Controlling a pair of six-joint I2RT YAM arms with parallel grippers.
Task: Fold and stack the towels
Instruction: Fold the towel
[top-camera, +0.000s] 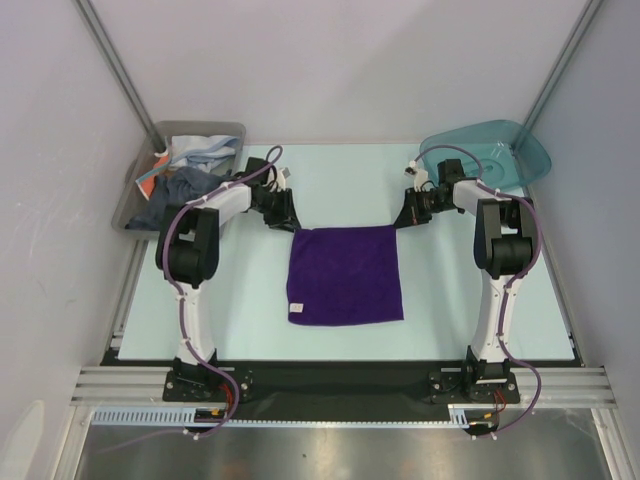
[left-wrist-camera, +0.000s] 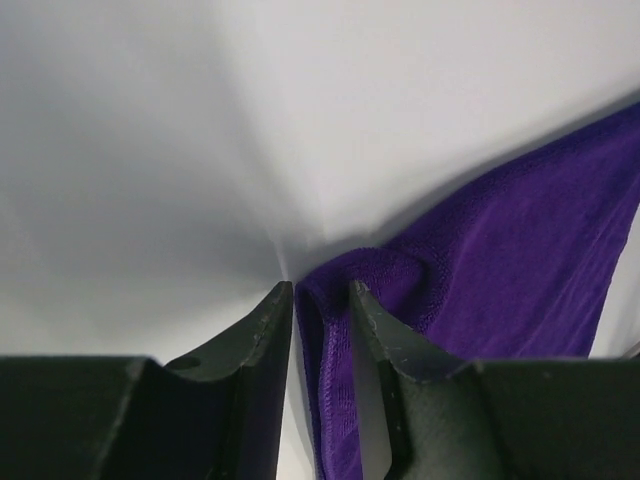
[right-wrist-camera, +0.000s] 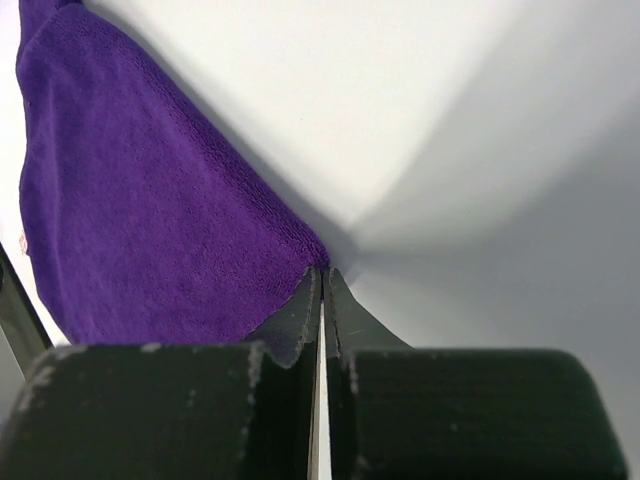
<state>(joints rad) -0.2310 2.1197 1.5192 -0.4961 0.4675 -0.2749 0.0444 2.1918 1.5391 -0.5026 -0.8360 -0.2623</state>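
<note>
A deep purple towel (top-camera: 345, 275) lies flat and square on the middle of the table. My left gripper (top-camera: 285, 218) is at its far left corner. In the left wrist view the jaws (left-wrist-camera: 320, 290) stand a little apart around the raised corner of the towel (left-wrist-camera: 500, 270), with a gap beside the left finger. My right gripper (top-camera: 405, 215) is at the far right corner. In the right wrist view it (right-wrist-camera: 322, 270) is shut, its tips at the very corner of the towel (right-wrist-camera: 130, 200). A pale towel (top-camera: 200, 150), a grey-blue one (top-camera: 175, 190) and an orange-red one (top-camera: 150, 172) lie crumpled in the grey bin.
The grey plastic bin (top-camera: 205, 127) stands at the far left corner, close behind the left arm. A teal translucent bin (top-camera: 490, 140) stands at the far right, behind the right wrist. White walls close in the sides and back of the table.
</note>
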